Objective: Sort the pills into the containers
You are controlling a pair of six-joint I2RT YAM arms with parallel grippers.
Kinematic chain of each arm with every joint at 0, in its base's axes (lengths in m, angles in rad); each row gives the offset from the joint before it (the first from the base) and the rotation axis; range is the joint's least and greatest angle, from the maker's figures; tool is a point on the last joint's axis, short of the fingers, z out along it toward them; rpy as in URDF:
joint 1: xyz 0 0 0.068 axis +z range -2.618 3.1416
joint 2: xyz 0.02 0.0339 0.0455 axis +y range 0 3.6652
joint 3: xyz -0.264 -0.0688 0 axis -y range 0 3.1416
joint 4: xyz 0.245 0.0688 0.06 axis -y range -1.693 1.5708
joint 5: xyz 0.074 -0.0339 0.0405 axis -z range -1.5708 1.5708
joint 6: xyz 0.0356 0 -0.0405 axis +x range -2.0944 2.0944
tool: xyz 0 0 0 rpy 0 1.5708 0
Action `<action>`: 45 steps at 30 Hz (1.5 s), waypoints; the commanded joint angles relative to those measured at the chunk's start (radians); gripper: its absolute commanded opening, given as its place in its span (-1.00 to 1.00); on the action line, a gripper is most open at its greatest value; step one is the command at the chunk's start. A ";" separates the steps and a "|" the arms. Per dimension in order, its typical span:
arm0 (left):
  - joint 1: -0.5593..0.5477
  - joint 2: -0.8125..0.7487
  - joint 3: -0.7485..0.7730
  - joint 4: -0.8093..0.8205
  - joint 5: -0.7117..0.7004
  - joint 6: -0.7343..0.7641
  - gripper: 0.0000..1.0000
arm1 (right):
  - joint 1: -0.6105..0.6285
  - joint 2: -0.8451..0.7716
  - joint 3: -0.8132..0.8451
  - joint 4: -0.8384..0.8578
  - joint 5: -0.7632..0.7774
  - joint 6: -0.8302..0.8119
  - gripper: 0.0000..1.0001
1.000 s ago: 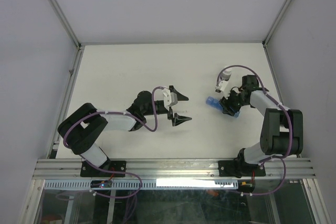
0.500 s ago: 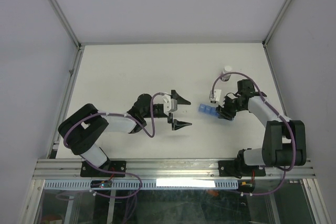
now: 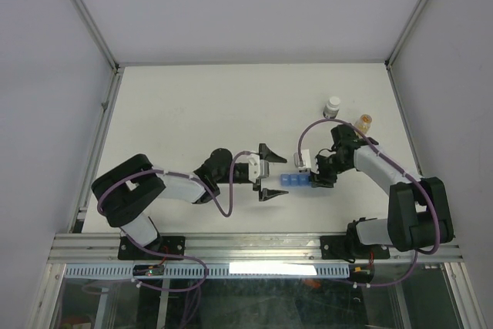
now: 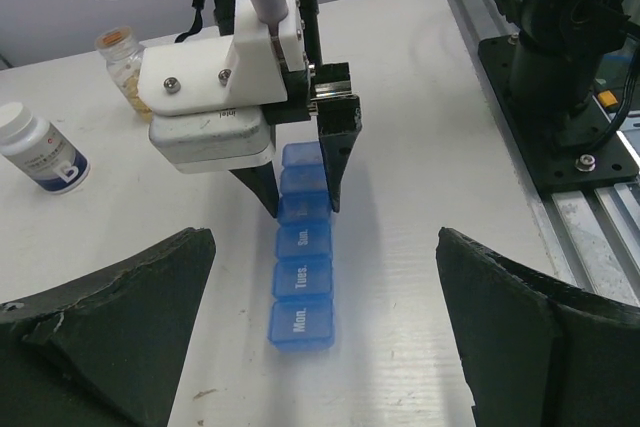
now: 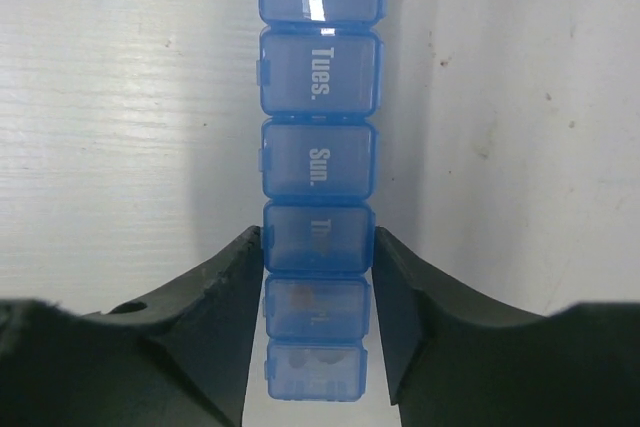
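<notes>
Overhead view, with wrist details. The white table fills the middle of the frame. The left arm reaches in from the lower left and the right arm bends in from the lower right.

The left gripper, at centre, has its jaws spread wide. It faces the organizer's left ("Mon.") end and touches nothing.

The right gripper, just right of centre, has its jaws narrowed onto the organizer. One finger presses each long side at about the fourth compartment from "Mon.".

The blue organizer is held tilted up off the table between the two grippers, its row running left to right.

A white-capped bottle stands upper right of centre. A vial stands near it, to the lower right and apart. Tan pills show inside the vial. The organizer's rearmost compartments are blurred, so any contents cannot be told.
</notes>
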 commanded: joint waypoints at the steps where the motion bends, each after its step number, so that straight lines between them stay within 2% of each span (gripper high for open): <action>1: -0.038 0.015 -0.039 0.139 -0.112 -0.013 0.98 | 0.018 -0.019 0.005 -0.028 -0.033 -0.042 0.12; 3: -0.051 0.025 -0.054 0.172 -0.148 -0.042 0.97 | 0.017 -0.042 0.007 -0.035 -0.058 -0.035 0.28; 9: -0.076 0.089 -0.016 0.133 -0.208 -0.043 0.87 | -0.018 -0.119 0.014 -0.053 -0.128 -0.023 0.41; 12: -0.079 0.135 0.029 0.086 -0.229 -0.015 0.86 | -0.032 -0.111 0.022 -0.069 -0.175 -0.038 0.41; 22: -0.080 0.252 0.152 -0.063 -0.235 0.048 0.79 | -0.055 -0.079 0.028 -0.087 -0.183 -0.052 0.41; 36: -0.080 0.328 0.273 -0.249 -0.172 0.093 0.45 | -0.091 -0.083 0.035 -0.089 -0.187 -0.041 0.40; 40: -0.080 0.347 0.302 -0.293 -0.156 0.105 0.25 | -0.093 -0.079 0.038 -0.088 -0.189 -0.037 0.40; 45: -0.087 0.355 0.312 -0.315 -0.150 0.122 0.21 | -0.094 -0.074 0.040 -0.085 -0.185 -0.029 0.40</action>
